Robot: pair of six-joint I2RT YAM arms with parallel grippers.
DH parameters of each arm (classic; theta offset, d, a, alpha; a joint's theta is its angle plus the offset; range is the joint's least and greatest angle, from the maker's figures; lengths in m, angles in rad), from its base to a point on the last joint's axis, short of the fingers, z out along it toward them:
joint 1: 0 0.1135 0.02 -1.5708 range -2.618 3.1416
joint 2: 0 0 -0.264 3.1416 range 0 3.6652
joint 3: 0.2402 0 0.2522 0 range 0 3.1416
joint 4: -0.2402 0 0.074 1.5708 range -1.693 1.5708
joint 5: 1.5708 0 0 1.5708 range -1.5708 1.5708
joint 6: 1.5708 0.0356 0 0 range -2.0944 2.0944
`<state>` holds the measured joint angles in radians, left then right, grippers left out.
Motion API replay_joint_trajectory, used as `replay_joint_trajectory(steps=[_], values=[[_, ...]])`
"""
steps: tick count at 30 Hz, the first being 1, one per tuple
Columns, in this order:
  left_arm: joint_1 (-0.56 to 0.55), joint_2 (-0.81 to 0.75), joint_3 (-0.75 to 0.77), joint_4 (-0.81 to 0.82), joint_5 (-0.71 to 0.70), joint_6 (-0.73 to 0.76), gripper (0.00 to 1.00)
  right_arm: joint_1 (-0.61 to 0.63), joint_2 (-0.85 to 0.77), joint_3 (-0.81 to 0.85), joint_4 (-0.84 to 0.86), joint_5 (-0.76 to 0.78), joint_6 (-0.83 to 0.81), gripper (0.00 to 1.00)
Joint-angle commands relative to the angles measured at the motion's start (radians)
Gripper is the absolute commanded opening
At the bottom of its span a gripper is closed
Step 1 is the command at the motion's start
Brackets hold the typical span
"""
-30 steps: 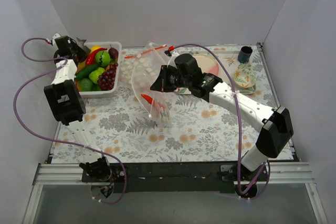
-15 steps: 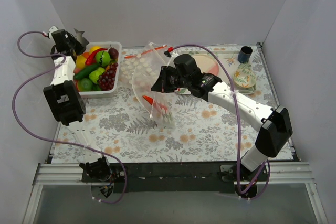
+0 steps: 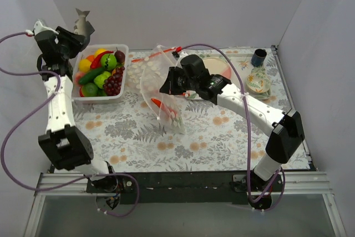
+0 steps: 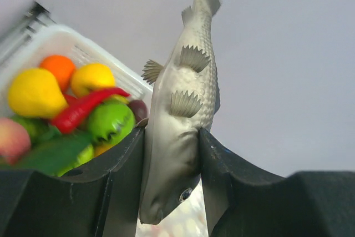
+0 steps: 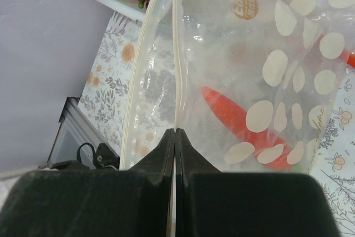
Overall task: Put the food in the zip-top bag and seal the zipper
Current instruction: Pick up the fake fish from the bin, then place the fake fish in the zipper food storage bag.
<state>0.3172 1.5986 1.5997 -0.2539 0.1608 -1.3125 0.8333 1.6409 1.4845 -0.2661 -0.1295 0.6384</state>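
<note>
My left gripper (image 3: pixel 75 31) is shut on the grey fish (image 3: pixel 82 21), held high above the far left corner of the white basket (image 3: pixel 123 76); in the left wrist view the fish (image 4: pixel 180 98) hangs between my fingers (image 4: pixel 213 162), tail up. The basket holds several toy fruits (image 3: pixel 102 70), also seen in the left wrist view (image 4: pixel 66 104). My right gripper (image 3: pixel 168 87) is shut on the mouth edge of the zip-top bag (image 3: pixel 158 81), holding it up and open. In the right wrist view the bag (image 5: pixel 266 70) contains a carrot. The red zipper (image 3: pixel 152 55) runs along the far edge.
A pink plate (image 3: pixel 222 67), a patterned bowl (image 3: pixel 258 79) and a dark blue cup (image 3: pixel 258 57) stand at the back right. White walls enclose the floral tablecloth (image 3: pixel 194 137) on three sides.
My left arm has lifted the fish up and away from the basket's back left corner. The right gripper holds the bag almost still.
</note>
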Motion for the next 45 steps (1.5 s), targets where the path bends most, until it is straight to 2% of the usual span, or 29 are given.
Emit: replay_joint_trajectory(steps=[1,7,9,11,13,15,18,20,24,26,27,30,32,36,41,45], values=[[0.000,-0.262,-0.193,-0.022,0.224,-0.106,0.14,0.003,0.036,0.100,-0.016,0.063,-0.025,0.01],[-0.001,-0.619,-0.440,-0.117,0.411,-0.125,0.15,0.004,0.056,0.148,-0.062,0.125,-0.054,0.01],[-0.006,-0.707,-0.474,-0.162,0.445,-0.128,0.15,0.003,0.066,0.155,-0.068,0.125,-0.060,0.01],[-0.029,-0.791,-0.466,-0.283,0.422,-0.088,0.16,0.004,0.077,0.166,-0.085,0.159,-0.080,0.01],[-0.111,-0.810,-0.466,-0.394,0.410,-0.048,0.16,0.004,0.091,0.190,-0.128,0.194,-0.097,0.01],[-0.150,-0.873,-0.536,-0.403,0.381,-0.030,0.16,0.004,0.080,0.186,-0.146,0.226,-0.114,0.01],[-0.184,-0.940,-0.682,-0.317,0.473,-0.068,0.18,0.004,0.024,0.158,-0.172,0.272,-0.134,0.01],[-0.231,-0.922,-0.687,-0.289,0.471,-0.068,0.19,0.004,-0.012,0.160,-0.217,0.321,-0.147,0.01],[-0.450,-0.830,-0.532,-0.375,0.364,0.007,0.19,0.004,-0.090,0.172,-0.297,0.381,-0.172,0.01],[-0.521,-0.789,-0.482,-0.403,0.352,0.027,0.19,0.006,-0.108,0.166,-0.327,0.399,-0.174,0.01],[-0.590,-0.740,-0.436,-0.412,0.336,0.038,0.19,0.009,-0.119,0.171,-0.344,0.410,-0.174,0.01],[-0.723,-0.683,-0.367,-0.467,0.298,0.064,0.19,0.035,-0.116,0.210,-0.413,0.479,-0.169,0.01],[-0.779,-0.661,-0.354,-0.507,0.220,0.074,0.18,0.062,-0.107,0.236,-0.447,0.526,-0.166,0.01],[-0.800,-0.669,-0.356,-0.545,0.157,0.072,0.18,0.104,-0.084,0.269,-0.496,0.591,-0.148,0.01],[-0.802,-0.719,-0.386,-0.573,0.143,0.061,0.18,0.107,-0.102,0.181,-0.476,0.646,-0.128,0.01],[-0.803,-0.726,-0.446,-0.568,0.152,0.058,0.17,0.109,-0.105,0.152,-0.469,0.625,-0.109,0.01]])
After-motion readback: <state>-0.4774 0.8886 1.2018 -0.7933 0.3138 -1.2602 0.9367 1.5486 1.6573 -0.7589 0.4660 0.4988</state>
